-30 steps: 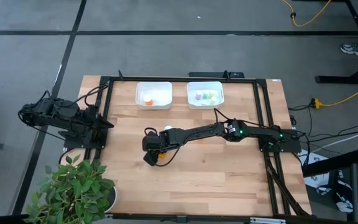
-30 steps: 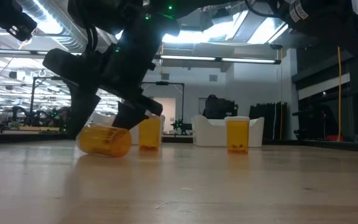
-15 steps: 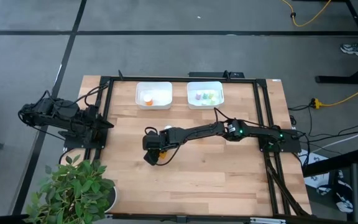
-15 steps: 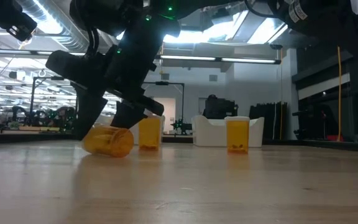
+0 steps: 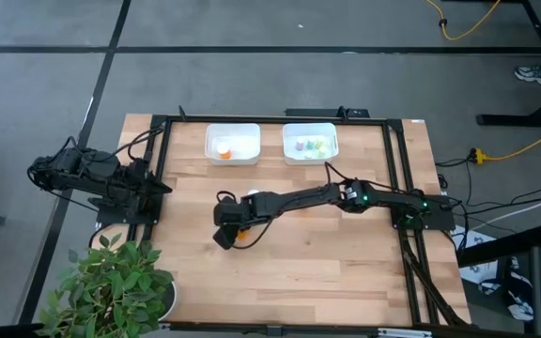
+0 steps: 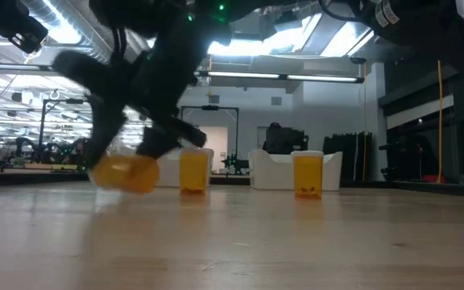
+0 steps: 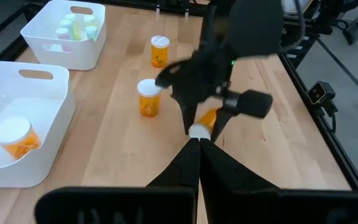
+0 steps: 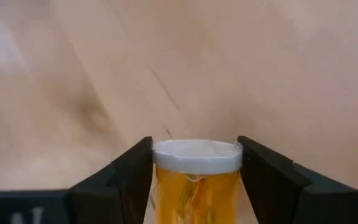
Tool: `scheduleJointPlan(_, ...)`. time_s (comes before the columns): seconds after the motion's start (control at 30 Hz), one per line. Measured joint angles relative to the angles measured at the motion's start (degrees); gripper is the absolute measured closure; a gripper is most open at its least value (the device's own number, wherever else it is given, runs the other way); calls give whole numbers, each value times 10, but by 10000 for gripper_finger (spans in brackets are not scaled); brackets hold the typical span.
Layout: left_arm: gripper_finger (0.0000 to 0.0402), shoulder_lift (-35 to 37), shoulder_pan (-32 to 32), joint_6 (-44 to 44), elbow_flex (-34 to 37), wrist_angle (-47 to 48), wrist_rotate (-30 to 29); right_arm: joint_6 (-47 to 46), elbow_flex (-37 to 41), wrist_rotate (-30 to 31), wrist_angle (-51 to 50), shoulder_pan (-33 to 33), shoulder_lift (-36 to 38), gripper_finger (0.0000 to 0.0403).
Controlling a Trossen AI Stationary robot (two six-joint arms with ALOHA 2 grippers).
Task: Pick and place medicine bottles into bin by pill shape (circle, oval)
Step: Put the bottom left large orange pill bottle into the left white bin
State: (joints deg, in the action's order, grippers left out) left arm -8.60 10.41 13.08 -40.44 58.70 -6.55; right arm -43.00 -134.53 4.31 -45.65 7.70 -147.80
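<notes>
Here the right hand (image 5: 225, 228) grips one orange bottle (image 8: 196, 180); two more (image 7: 149, 97) stand upright.

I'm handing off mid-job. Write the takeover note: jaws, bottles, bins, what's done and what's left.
Right gripper: jaws shut on an orange medicine bottle with a white cap, lying sideways, at mid-table.
Left gripper: jaws shut, empty, parked at the table's left edge.
Left white plastic bin: one orange bottle inside.
Right white plastic bin: several small pastel bottles.
Still on the table: two upright orange bottles.
Left to do: bin the held bottle, then sort those two. Pill shapes cannot be read from here.
</notes>
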Motion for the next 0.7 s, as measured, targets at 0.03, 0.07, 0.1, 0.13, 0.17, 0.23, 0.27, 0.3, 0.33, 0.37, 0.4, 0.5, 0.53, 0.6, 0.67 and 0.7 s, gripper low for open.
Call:
scheduleJointPlan(0.03, 401, 0, 0, 0, 0, 0, 0, 3, -3, 12, 0, 0, 4, 189)
scheduleJointPlan(0.07, 401, 0, 0, 0, 0, 0, 0, 10, -4, 26, 8, 0, 9, 188)
scheduleJointPlan(0.1, 401, 0, 0, 0, 0, 0, 0, 14, -4, 41, 14, 2, 19, 188)
scheduleJointPlan(0.13, 401, 0, 0, 0, 0, 1, 0, 16, -4, 59, 11, 4, 26, 188)
scheduleJointPlan(0.17, 401, 0, 0, 0, 0, 1, 0, 20, -5, 83, 14, 5, 36, 188)
scheduleJointPlan(0.23, 401, 0, 0, 0, 0, 1, 0, 33, -5, 144, 12, 10, 51, 188)
scheduleJointPlan(0.27, 401, 0, 0, 0, 0, 1, 0, 41, -5, 177, 19, 13, 60, 188)
scheduleJointPlan(0.3, 401, 0, 0, 0, 0, 1, 0, 49, -5, 210, 16, 17, 66, 188)
scheduleJointPlan(0.33, 401, 0, 0, 0, 0, 1, 0, 61, -5, 242, 24, 20, 72, 188)
scheduleJointPlan(0.37, 401, 0, 0, 0, 0, 1, 0, 73, -5, 270, 30, 23, 78, 188)
scheduleJointPlan(0.4, 401, 0, 0, 0, 0, 1, 0, 83, -5, 299, 34, 26, 81, 188)
scheduleJointPlan(0.5, 401, 0, 0, 0, 0, 3, 0, 105, -5, 371, 59, 33, 86, 188)
scheduleJointPlan(0.53, 401, 0, 0, 0, 0, 3, 0, 106, -5, 397, 65, 36, 86, 188)
scheduleJointPlan(0.6, 401, 0, 0, 0, 0, 5, 0, 102, -5, 454, 76, 43, 86, 188)
scheduleJointPlan(0.67, 401, 0, 0, 0, 0, 5, 0, 83, 0, 524, 93, 51, 85, 188)
scheduleJointPlan(0.7, 401, 0, 0, 0, 0, 5, 0, 69, 4, 558, 95, 56, 85, 188)
